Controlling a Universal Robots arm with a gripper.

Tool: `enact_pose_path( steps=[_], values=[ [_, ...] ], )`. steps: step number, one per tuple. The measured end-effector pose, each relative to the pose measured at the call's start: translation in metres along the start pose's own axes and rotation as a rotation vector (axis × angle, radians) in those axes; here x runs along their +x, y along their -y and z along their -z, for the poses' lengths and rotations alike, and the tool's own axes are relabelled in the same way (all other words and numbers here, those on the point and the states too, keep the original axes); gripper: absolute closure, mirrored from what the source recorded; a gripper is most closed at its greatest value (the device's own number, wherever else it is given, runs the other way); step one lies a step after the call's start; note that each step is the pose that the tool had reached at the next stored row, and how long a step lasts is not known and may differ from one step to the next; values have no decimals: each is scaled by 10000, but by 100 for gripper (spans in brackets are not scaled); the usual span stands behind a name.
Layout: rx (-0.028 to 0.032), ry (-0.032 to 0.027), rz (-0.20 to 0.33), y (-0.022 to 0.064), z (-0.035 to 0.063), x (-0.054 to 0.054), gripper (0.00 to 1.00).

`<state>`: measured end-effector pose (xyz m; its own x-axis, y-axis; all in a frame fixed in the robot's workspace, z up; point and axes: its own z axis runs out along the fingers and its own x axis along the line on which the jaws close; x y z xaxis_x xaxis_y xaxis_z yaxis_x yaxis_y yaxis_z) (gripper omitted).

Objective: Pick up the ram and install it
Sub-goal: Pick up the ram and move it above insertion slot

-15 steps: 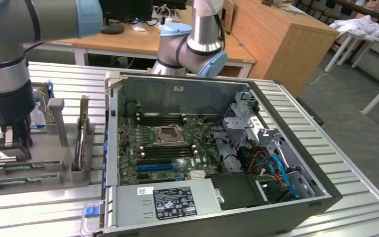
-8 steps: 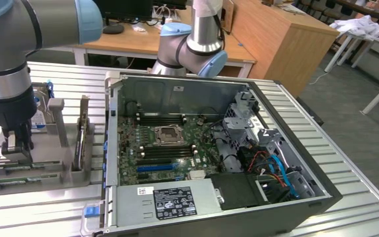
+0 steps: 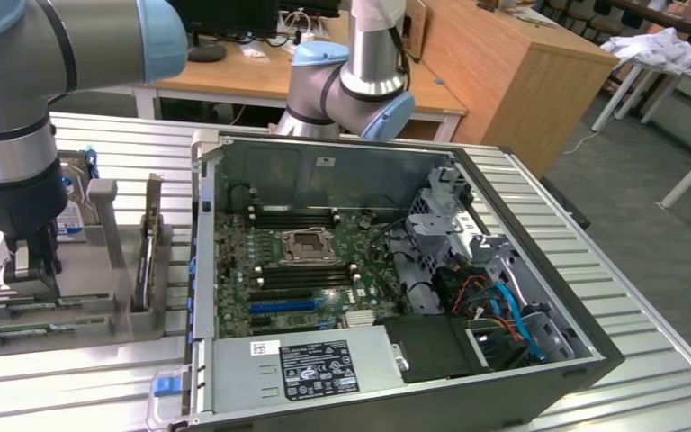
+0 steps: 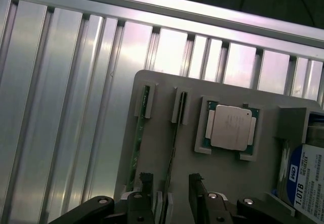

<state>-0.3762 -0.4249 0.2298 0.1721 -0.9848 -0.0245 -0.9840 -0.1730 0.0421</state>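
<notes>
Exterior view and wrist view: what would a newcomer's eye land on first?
The open computer case with its green motherboard dominates the exterior view's middle. At that view's left, the gripper hangs open over a grey tray, straddling a ram stick, with a silver CPU chip nearby.

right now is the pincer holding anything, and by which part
Nothing is held. The open pincer hangs over the long narrow green ram stick in its grey plastic holder, jaws apart on either side.

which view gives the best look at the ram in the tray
The exterior view: the ram sits in the grey tray's slots with its long green side facing the camera. The wrist view looks down on it edge-on, a thin green strip.
</notes>
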Motion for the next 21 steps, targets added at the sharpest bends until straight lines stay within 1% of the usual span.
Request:
enact_pose_path(
  steps=[6, 14, 21],
  values=[
    [-1, 1, -78, -9, 1, 36, 58],
    [14, 28, -720, -10, -5, 47, 58],
    [14, 29, -727, -11, -6, 55, 58]
  ],
)
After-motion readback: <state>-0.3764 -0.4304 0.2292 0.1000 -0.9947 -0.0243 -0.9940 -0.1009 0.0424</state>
